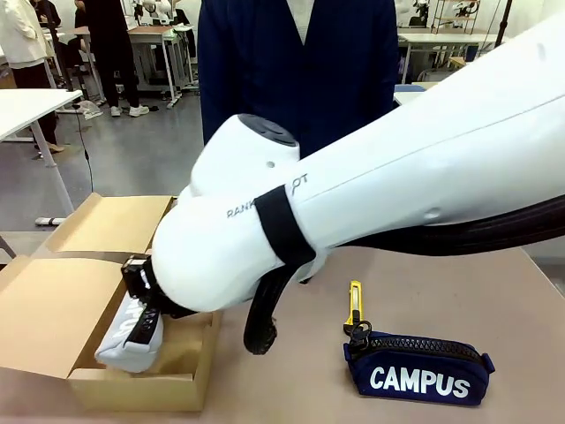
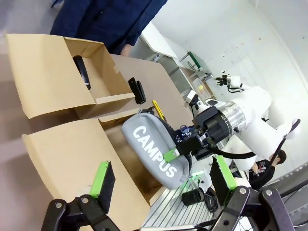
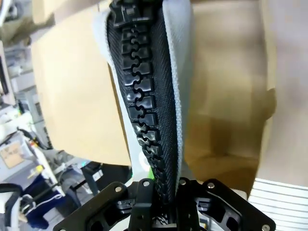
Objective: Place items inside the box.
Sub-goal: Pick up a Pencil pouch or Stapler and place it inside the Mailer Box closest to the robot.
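Here's the right arm [image 1: 415, 168]: glossy white, rounded casing, grey lettering on its side, a black strap [image 1: 281, 226] wrapped round it, a thick black cable [image 1: 494, 231] along its underside. Left gripper [image 2: 162, 175]: black links, green pads [image 2: 102, 179], silver screws. Right gripper [image 3: 161, 209]: black, bright screw heads. The person [image 1: 265, 71] wears a dark navy jacket.

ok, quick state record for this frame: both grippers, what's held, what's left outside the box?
right gripper: shut on the zip edge of the grey pouch
grey pouch: hanging into the open box; contact with the bottom unclear
left gripper: open, holding nothing
on table: navy pouch, yellow utility knife, black stapler
in box: black item, kind unclear
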`<state>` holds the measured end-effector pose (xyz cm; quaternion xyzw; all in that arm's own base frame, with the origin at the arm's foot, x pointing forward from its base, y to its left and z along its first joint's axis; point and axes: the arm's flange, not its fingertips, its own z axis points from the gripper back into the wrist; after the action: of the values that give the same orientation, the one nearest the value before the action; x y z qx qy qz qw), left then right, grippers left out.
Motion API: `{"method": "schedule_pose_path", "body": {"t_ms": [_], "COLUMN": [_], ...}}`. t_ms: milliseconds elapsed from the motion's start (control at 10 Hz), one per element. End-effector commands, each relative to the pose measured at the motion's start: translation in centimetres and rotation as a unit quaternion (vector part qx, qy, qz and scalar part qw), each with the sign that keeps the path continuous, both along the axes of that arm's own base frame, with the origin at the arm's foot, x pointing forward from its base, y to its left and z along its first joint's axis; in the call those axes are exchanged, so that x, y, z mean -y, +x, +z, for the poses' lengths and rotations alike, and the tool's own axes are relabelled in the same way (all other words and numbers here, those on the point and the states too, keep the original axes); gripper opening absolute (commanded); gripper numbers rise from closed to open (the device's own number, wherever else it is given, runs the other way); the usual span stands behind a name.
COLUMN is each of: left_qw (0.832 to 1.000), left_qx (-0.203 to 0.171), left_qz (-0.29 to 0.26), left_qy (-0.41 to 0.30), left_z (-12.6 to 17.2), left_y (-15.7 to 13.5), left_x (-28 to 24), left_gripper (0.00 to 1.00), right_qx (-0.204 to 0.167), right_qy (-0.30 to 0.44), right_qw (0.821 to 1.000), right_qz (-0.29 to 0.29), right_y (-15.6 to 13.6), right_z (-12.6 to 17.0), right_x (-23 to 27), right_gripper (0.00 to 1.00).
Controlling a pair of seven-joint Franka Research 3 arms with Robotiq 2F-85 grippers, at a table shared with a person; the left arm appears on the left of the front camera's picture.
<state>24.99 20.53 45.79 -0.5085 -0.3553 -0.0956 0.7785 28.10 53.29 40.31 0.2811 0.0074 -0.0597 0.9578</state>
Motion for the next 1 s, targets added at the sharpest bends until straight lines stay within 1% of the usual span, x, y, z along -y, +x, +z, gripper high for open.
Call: {"method": "schedule_pose_path", "body": {"t_ms": [0, 100, 200, 500, 700, 900], "left_qw": [1.0, 1.0, 1.0, 1.0, 1.0, 1.0], "left_qx": [0.015, 0.015, 0.015, 0.015, 0.015, 0.015], "left_qz": [-0.001, -0.001, -0.001, -0.001, -0.001, -0.001], "left_qy": [-0.005, -0.005, -0.005, -0.005, -0.005, -0.005], "left_z": [0.1, 0.1, 0.1, 0.1, 0.1, 0.1], "left_y": [0.0, 0.0, 0.0, 0.0, 0.0, 0.0], "left_x": [0.1, 0.1, 0.1, 0.1, 0.1, 0.1], "left_gripper": [1.0, 1.0, 1.0, 1.0, 1.0, 1.0], "right_qx": [0.001, 0.011, 0.009, -0.022, -0.034, -0.047], "right_qy": [-0.033, -0.042, -0.039, -0.06, -0.078, -0.084], "right_qw": [0.999, 0.999, 0.999, 0.998, 0.996, 0.995], "right_qz": [-0.012, -0.024, -0.026, -0.025, -0.034, -0.032], "right_y": [0.8, 1.1, 1.4, 2.8, 3.4, 3.6], "right_z": [-0.2, -0.8, -1.5, -3.2, -4.5, -5.2], "right_x": [-3.6, -4.2, -4.8, -5.7, -6.0, -6.0], "right_gripper": [0.07, 0.07, 0.07, 0.07, 0.07, 0.07]}}
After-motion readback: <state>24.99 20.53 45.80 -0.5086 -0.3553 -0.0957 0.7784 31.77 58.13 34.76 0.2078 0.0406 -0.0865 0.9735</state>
